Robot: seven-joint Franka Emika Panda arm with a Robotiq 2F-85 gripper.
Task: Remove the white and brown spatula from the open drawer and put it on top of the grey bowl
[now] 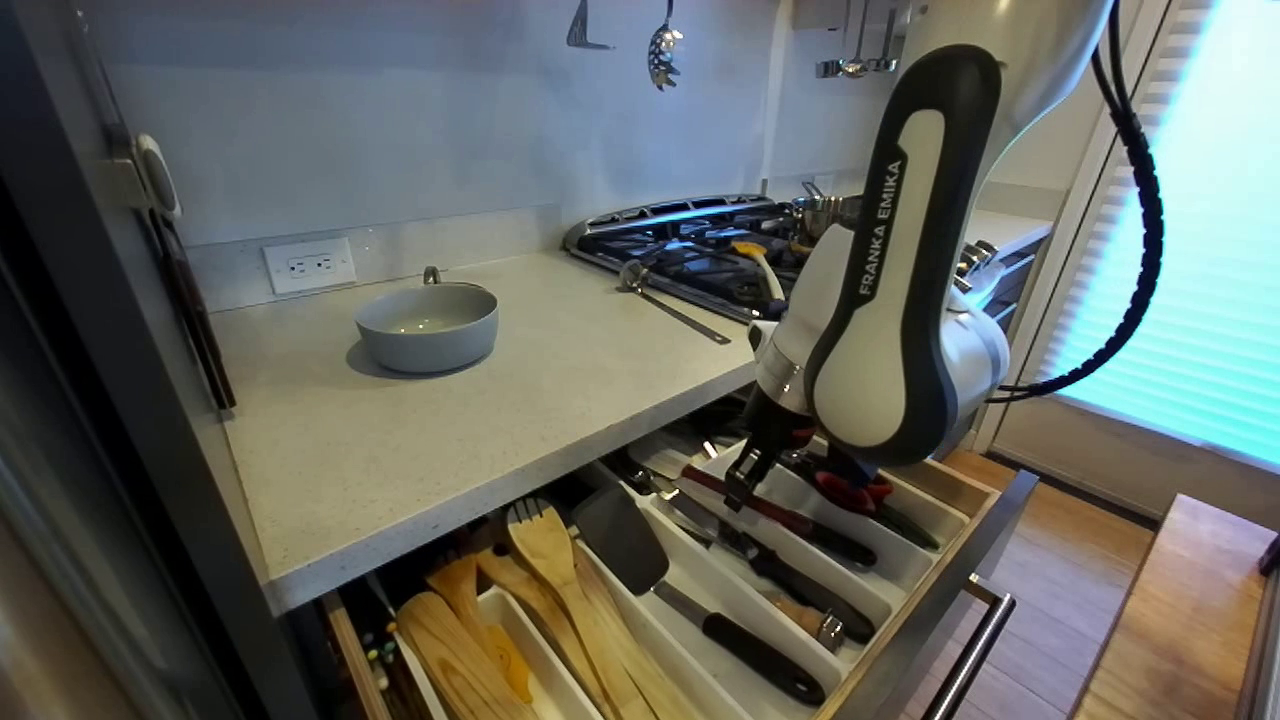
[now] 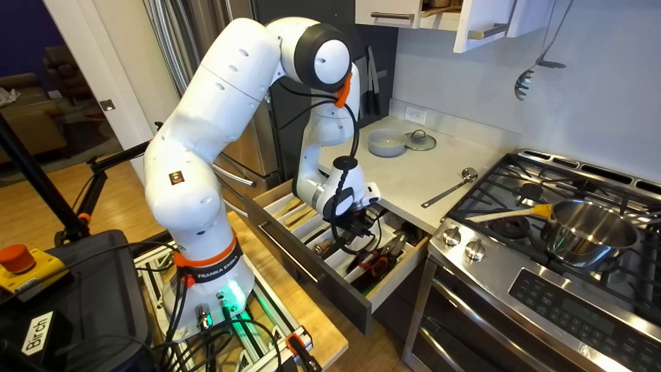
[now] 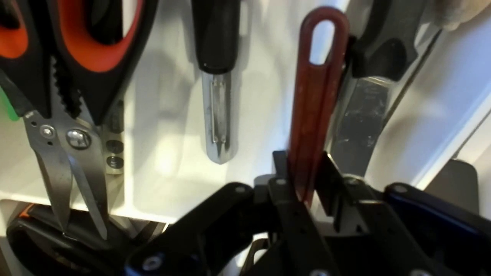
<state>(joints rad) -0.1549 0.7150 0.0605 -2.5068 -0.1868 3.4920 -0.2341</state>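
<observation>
Spatula (image 3: pixel 315 103), presumed: in drawer (image 2: pixel 400 271), centre right of wrist view; my gripper (image 3: pixel 303 157) looks clamped on its red-brown handle (image 3: pixel 307 142).
Risk, I judge: pale head (image 1: pixel 660 455), near countertop (image 1: pixel 560 400) edge, catching there if I lift straight. Bowl (image 1: pixel 430 335): left in an exterior view, absent at wrist; fingers (image 3: pixel 281 165) flanking handle: wrist view only.

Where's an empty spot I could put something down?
There's bare countertop between the grey bowl and the edge above the open drawer, and more between the bowl and the long metal utensil. It's crowded in the drawer, where utensils lie around the gripper, and right beside the bowl, where the glass lid lies.
</observation>
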